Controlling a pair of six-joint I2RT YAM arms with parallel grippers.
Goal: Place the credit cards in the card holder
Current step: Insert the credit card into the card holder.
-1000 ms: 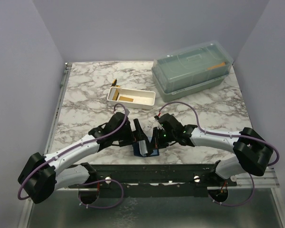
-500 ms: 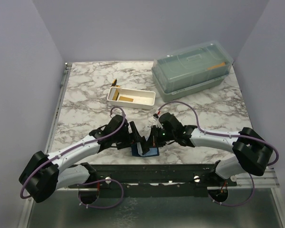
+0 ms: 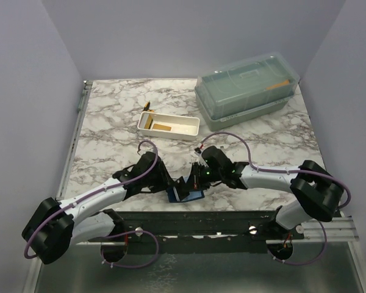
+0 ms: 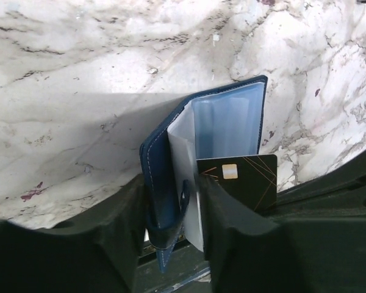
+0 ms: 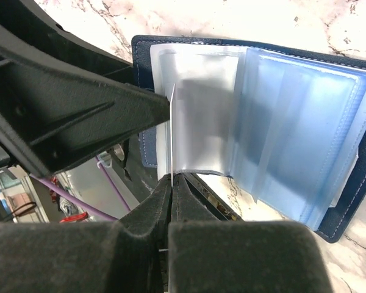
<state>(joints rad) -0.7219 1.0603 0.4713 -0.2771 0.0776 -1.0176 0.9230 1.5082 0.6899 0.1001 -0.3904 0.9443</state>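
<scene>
Two sets of jaws meet at the navy-blue bifold card holder (image 4: 226, 122) with glossy translucent pockets, at six o'clock on the marbled surface (image 4: 79, 55): left jaws straddle its stitched cover, grip unclear, while right jaws, together, apparently pinch the thin dark gold-lined chip card (image 4: 241, 183) edge-on, aimed twelve o'clock into the pockets.

Marble table (image 3: 110, 122), plain lavender walls (image 3: 171, 36).

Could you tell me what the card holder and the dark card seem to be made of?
The card holder: navy cover, probably leather or faux leather, matte with pale edge stitching; its sleeves look like translucent soft plastic. The dark card: likely plastic, black with a gold chip.
</scene>
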